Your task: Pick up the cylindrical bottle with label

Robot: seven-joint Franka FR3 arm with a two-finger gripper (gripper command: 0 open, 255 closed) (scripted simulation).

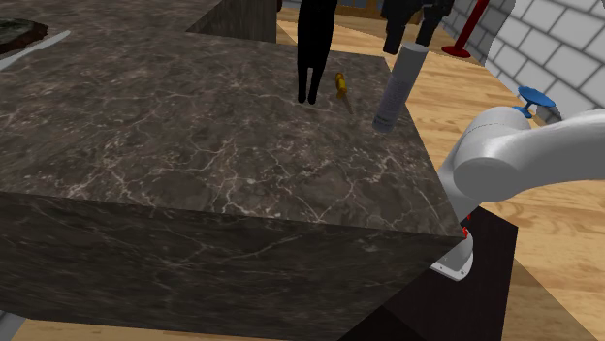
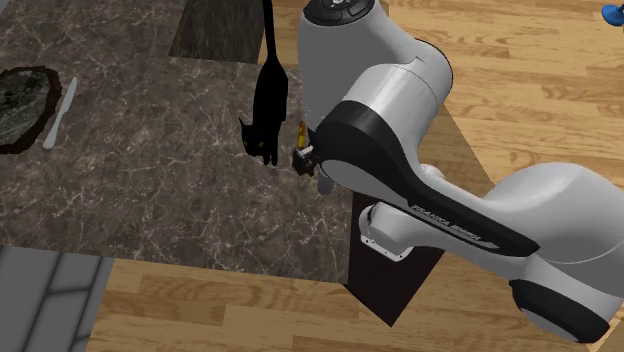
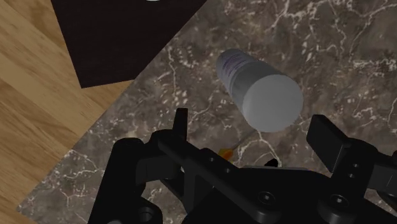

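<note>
The bottle point(image 1: 397, 89), grey with a faint purple label, is on the dark marbled tabletop point(image 1: 194, 145), at about 2 o'clock on it in the shoulder view and close to the edge at its 3 o'clock. It looks tilted there, though I cannot tell if that is only the camera's angle. The hand point(image 3: 253, 124) hovers above it with the fingers spread and touching nothing. In the wrist view the cap sits nearer one finger than the other.

The main risk is that this finger meets the bottle first and pushes it over the edge onto the wooden floor point(image 1: 553, 242). The smooth round body could also slip or roll in a shallow grip. A small yellow object point(image 1: 339, 82) at the bottle's 9 o'clock might get clipped.
</note>
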